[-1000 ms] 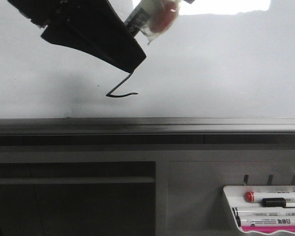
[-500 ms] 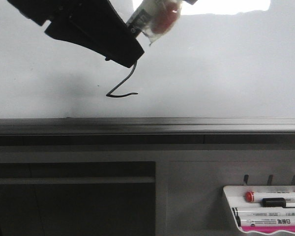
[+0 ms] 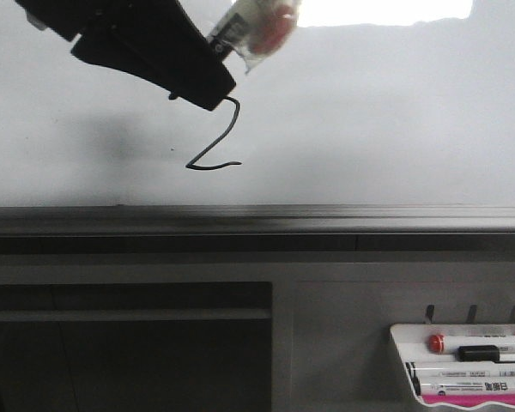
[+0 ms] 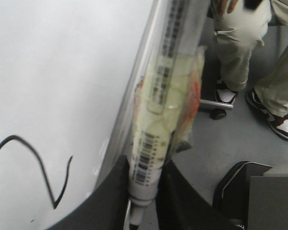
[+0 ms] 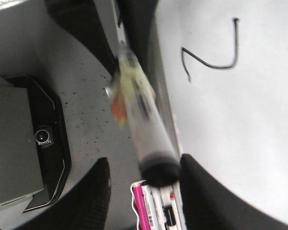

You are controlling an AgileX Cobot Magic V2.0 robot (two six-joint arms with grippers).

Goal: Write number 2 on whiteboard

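- Front view: the 2 is on the whiteboard, just under the left gripper.
- Left wrist view: fingers squeeze a marker.
- Right wrist view: the right gripper also pinches a marker.

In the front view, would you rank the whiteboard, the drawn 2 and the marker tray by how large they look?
1. whiteboard
2. marker tray, cut by the frame edge
3. number 2

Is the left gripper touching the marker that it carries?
Touching. In the left wrist view the left gripper has its dark fingers pressed on both sides of the marker, with no gap visible.
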